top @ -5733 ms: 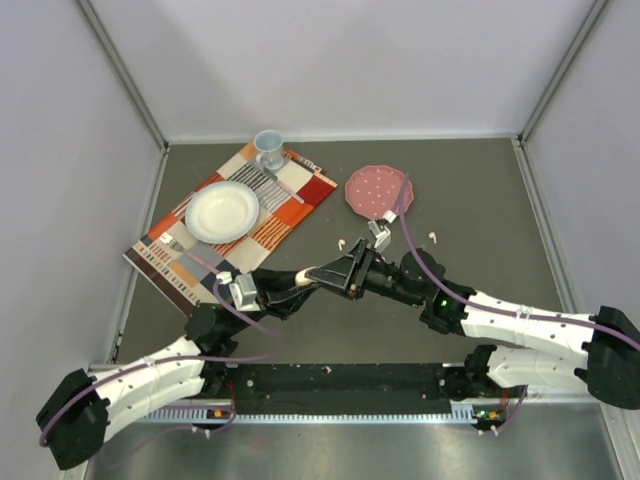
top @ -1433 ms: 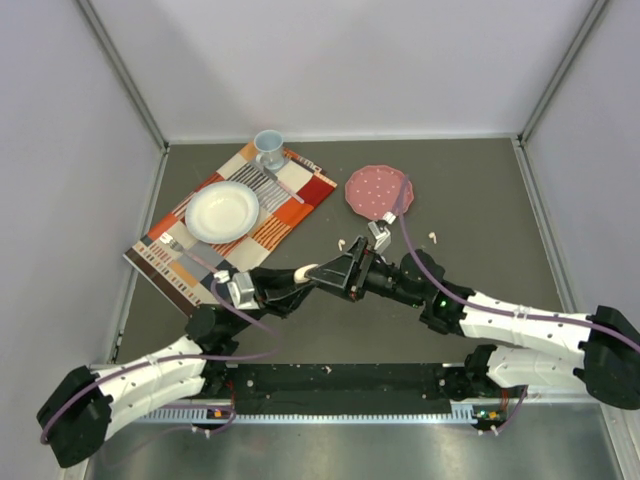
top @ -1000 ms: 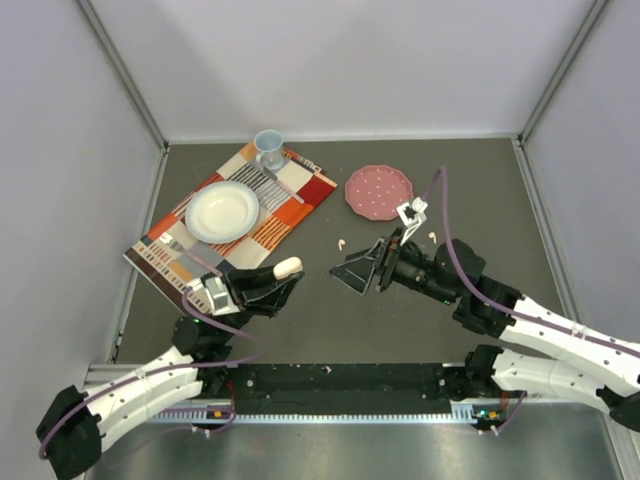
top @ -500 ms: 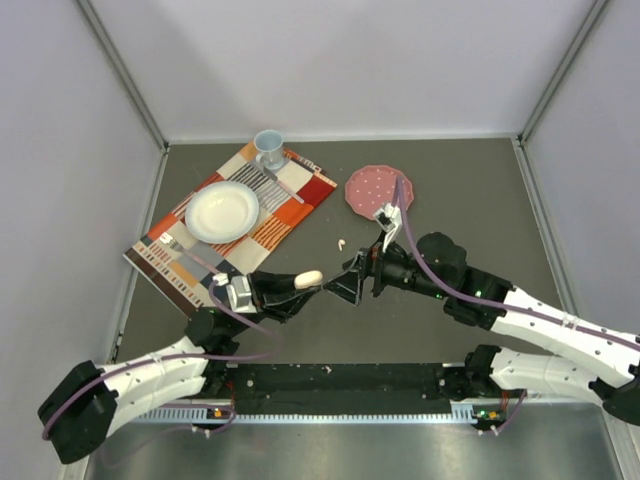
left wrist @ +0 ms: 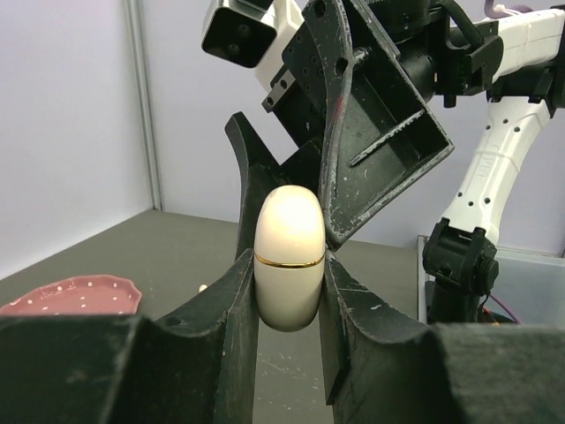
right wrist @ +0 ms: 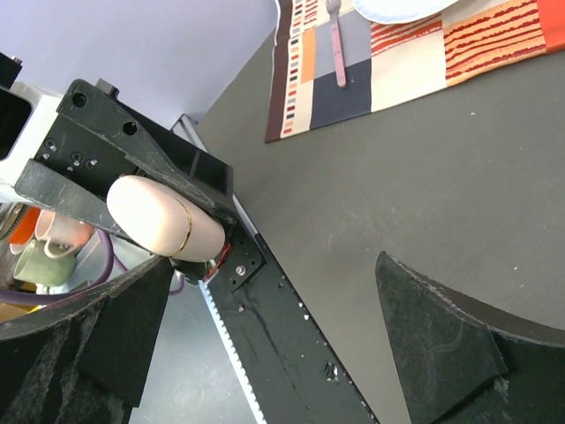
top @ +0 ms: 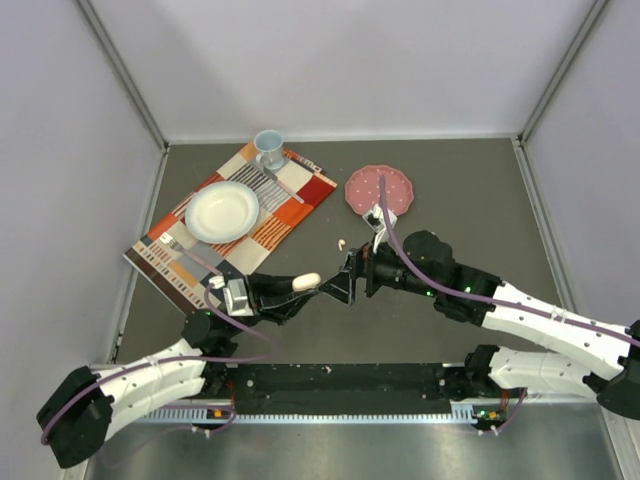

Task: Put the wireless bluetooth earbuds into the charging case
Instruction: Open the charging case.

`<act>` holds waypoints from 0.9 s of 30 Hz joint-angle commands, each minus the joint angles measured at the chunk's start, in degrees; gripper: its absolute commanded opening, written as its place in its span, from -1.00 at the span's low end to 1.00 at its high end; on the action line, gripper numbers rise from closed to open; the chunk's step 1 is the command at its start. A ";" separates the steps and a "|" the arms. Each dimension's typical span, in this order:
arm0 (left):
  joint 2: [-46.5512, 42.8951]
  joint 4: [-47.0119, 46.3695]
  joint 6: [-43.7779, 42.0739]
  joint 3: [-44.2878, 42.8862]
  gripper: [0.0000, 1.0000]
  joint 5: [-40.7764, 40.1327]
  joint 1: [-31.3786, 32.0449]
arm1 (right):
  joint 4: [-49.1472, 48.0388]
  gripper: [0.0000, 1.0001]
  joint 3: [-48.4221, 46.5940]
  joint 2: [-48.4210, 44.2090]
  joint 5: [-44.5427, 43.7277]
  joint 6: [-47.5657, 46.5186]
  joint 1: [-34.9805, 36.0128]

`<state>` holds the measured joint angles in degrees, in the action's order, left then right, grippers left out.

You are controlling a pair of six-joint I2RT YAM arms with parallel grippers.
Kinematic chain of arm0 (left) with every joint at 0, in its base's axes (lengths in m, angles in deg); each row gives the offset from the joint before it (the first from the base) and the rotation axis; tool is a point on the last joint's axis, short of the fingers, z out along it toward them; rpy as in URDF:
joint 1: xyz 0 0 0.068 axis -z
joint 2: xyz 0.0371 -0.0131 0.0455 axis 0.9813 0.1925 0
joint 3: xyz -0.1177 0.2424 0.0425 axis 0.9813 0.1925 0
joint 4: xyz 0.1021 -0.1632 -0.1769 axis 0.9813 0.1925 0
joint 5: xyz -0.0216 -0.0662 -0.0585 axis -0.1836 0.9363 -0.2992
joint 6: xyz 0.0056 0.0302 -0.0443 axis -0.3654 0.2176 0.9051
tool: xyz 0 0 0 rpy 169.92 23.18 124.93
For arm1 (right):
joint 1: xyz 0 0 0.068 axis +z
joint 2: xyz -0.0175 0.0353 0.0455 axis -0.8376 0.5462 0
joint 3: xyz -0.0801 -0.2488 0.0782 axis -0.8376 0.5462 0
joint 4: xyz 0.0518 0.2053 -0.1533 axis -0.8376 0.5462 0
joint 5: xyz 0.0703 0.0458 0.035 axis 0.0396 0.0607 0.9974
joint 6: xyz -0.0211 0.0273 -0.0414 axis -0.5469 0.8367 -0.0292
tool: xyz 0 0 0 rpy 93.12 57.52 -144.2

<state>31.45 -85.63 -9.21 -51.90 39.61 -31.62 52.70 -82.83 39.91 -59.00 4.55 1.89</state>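
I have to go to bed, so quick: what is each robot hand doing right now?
Left gripper: closed, holding the little peach case.
Right gripper: open, holding nothing.

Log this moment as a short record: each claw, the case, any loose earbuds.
left claw: shut on the charging case, held off the table
right claw: open, close beside the case, not gripping it
charging case: pale peach, lid closed
earbud: one seen loose on the table, near the pink plate
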 commanded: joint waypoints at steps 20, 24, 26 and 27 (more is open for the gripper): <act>0.51 1.54 0.39 -0.20 -1.00 5.05 0.00 | -5.21 0.97 -0.97 -1.07 -6.43 4.08 0.37; 0.51 1.98 0.04 -0.11 -1.00 4.87 0.00 | -6.70 0.98 -1.24 -1.16 -6.69 3.90 0.28; 0.51 2.86 -0.13 -0.20 -1.00 4.78 0.00 | -6.70 0.98 -1.50 -1.33 -7.05 3.64 0.28; 0.51 3.12 -0.22 -0.20 -1.00 4.61 0.00 | -6.70 0.98 -1.76 -1.33 -7.05 3.20 0.19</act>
<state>32.02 -82.11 -9.23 -51.90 43.41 -31.86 49.29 -82.81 39.83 -64.55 8.25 2.20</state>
